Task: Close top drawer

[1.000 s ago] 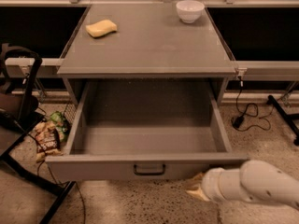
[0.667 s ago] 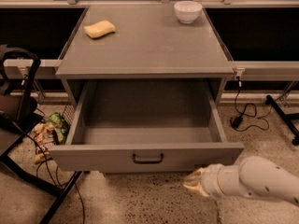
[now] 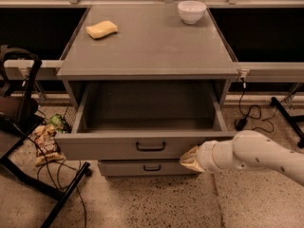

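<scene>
The white arm's tan-tipped gripper (image 3: 189, 158) is set at the right end of the front panel of the wide grey metal top drawer (image 3: 104, 147), which stands partly pulled out. The gripper is closed. Contact nearer the drawer's small black bar handle (image 3: 150, 146) would be advised, so that it is pushed straight in, not skewed.

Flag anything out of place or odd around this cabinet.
A snack bag lies on the floor left of the cabinet; it looks dropped there rather than stored. The top drawer stands pulled out but square, not askew. The end effector is by the right part of its front panel. Nothing looks damaged.
</scene>
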Motion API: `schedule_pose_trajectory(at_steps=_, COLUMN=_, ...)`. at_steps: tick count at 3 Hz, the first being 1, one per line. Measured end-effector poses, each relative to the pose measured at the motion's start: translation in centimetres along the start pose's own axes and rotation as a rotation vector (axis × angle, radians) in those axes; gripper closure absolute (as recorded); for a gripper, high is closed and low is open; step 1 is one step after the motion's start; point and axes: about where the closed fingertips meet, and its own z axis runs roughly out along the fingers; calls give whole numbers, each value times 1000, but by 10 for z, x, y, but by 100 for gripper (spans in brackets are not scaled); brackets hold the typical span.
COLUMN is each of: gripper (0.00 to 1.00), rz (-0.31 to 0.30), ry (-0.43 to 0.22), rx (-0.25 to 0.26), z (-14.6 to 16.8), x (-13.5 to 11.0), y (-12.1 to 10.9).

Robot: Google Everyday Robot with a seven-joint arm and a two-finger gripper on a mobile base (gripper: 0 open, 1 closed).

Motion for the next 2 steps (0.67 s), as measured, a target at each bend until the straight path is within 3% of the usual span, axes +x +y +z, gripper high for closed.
schedule_pose_trajectory(at_steps=1, gripper=100, rz=-19, ry=-7, rx=10, z=1, x=-6, y=-13)
schedule_pose_trajectory(at_steps=2, gripper=100, rz=-65, ry=-25, rx=36, z=7, x=-25, y=-55)
